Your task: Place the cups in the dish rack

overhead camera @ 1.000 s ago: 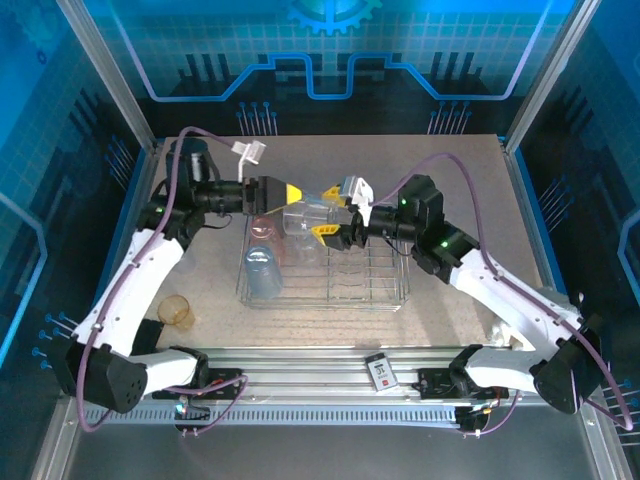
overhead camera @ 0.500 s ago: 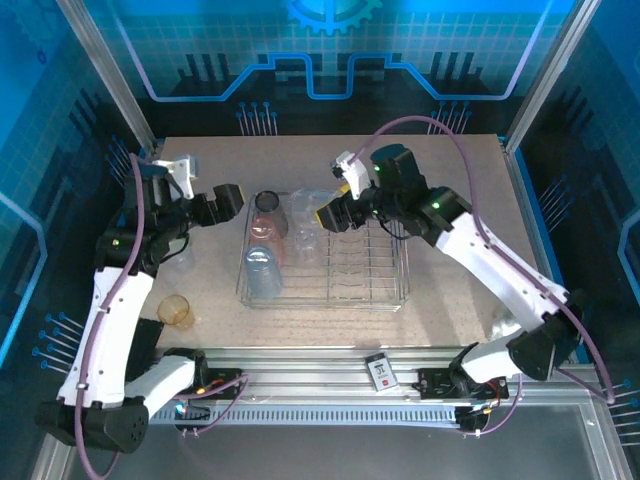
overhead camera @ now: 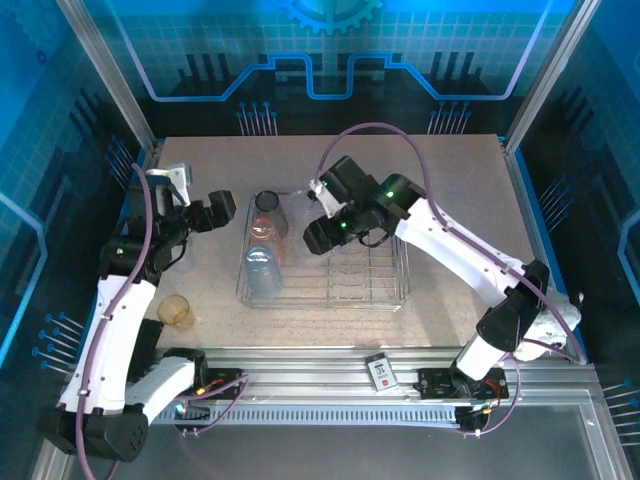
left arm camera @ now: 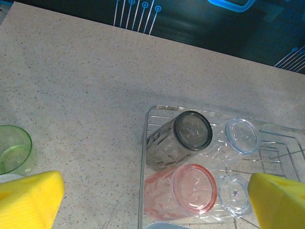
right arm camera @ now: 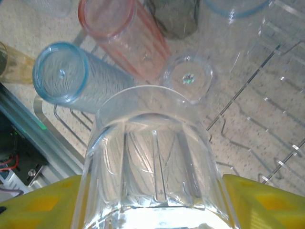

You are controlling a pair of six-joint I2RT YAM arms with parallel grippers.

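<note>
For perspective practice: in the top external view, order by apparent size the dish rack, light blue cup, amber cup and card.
1. dish rack
2. light blue cup
3. amber cup and card: too alike to rank.

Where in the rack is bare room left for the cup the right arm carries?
Bare: right half of the dish rack, among the plate dividers. Crowded: its left end, with the grey cup, pink cup, blue cup and two clear cups.

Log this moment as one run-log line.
right gripper: holding clear cup above dish rack | left gripper: open, empty | in rack: grey cup, pink cup, blue cup | on table: amber cup, green cup
</note>
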